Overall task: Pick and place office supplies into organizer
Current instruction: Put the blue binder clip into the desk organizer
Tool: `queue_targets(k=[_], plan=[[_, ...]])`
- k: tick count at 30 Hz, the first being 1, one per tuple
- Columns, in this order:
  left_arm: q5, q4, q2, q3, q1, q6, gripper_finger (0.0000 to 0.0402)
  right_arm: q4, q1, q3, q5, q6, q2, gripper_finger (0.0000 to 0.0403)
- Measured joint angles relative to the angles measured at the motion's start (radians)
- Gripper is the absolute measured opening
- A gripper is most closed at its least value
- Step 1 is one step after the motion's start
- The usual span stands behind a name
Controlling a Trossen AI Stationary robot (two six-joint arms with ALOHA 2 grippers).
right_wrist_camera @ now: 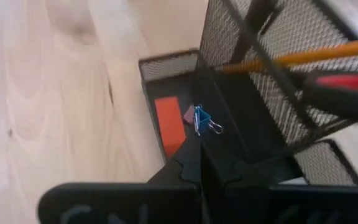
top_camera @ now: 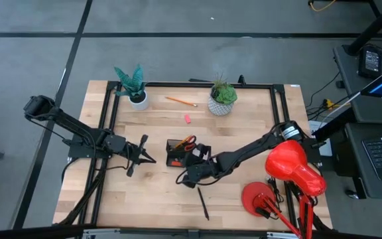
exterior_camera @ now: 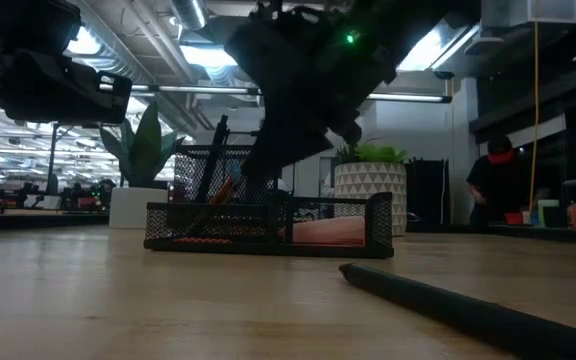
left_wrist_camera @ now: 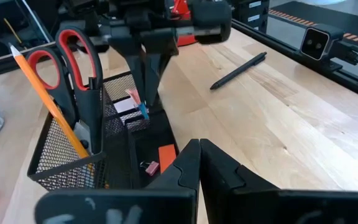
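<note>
Reaching from the table's right side, my right gripper [top_camera: 190, 174] hangs just at the near edge of the black mesh organizer [top_camera: 178, 153], which sits mid-table. The right wrist view shows what the overhead one hides: my fingertips [right_wrist_camera: 191, 163] are closed on a blue binder clip, directly above the low tray compartment, where an orange eraser [right_wrist_camera: 168, 123] lies on the floor.

My left gripper [top_camera: 140, 155] waits just left of the organizer, its fingers [left_wrist_camera: 188, 165] clenched on nothing. Its wrist view reveals the tall cup's contents: the red-handled scissors [left_wrist_camera: 61, 62] standing handles-up beside an orange pencil [left_wrist_camera: 48, 99] leaning out, plus a small pink clip [left_wrist_camera: 151, 167] in the tray.

The high view locates the loose items: a dark pen [top_camera: 203, 202] on the near wood, a second pencil [top_camera: 181, 101] between the two potted plants [top_camera: 133, 85], and a pink eraser [top_camera: 186, 118] behind the organizer. The low view adds a person [exterior_camera: 490, 185] far behind the table.
</note>
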State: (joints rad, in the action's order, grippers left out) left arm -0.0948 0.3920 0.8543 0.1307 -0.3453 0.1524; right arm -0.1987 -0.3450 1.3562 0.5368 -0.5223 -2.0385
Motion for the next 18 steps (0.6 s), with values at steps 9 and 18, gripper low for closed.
queue_targets(k=[9, 18], plan=[[0.000, 0.003, 0.000, 0.000, 0.000, 0.026, 0.0002, 0.082, 0.003, 0.000, -0.015, 0.029, -0.045, 0.0000], [0.000, 0.000, 0.000, 0.000, 0.000, 0.027, 0.0003, 0.063, 0.020, 0.000, -0.018, 0.001, -0.045, 0.0012]])
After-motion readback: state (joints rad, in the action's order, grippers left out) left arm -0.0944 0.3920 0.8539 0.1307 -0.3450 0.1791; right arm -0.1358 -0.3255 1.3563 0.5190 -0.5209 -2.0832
